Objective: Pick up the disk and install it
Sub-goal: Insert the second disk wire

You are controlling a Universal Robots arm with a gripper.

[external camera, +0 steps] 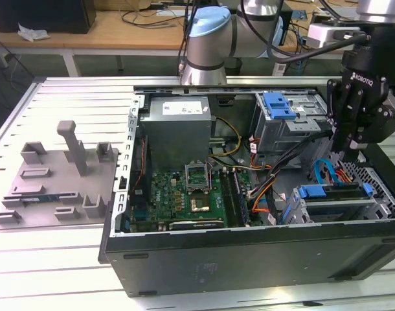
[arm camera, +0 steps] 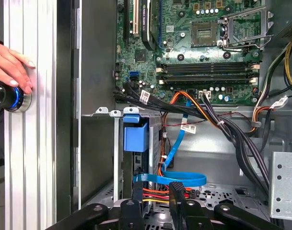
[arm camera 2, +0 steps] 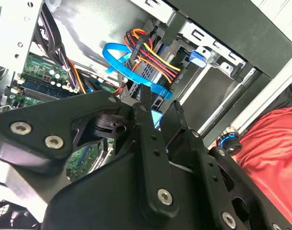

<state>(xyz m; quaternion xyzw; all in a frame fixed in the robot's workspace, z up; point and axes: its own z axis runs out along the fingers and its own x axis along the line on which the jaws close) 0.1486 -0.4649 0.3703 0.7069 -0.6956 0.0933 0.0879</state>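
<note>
One disk [external camera: 333, 192] seated in lower cage, cabled; end effector [external camera: 346, 152] above, fingers [arm camera: 177, 199] narrow, empty.

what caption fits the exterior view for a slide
Robot arm's gripper poised above the lower drive cage of an open computer case, where the blue-fronted disk sits.
</note>
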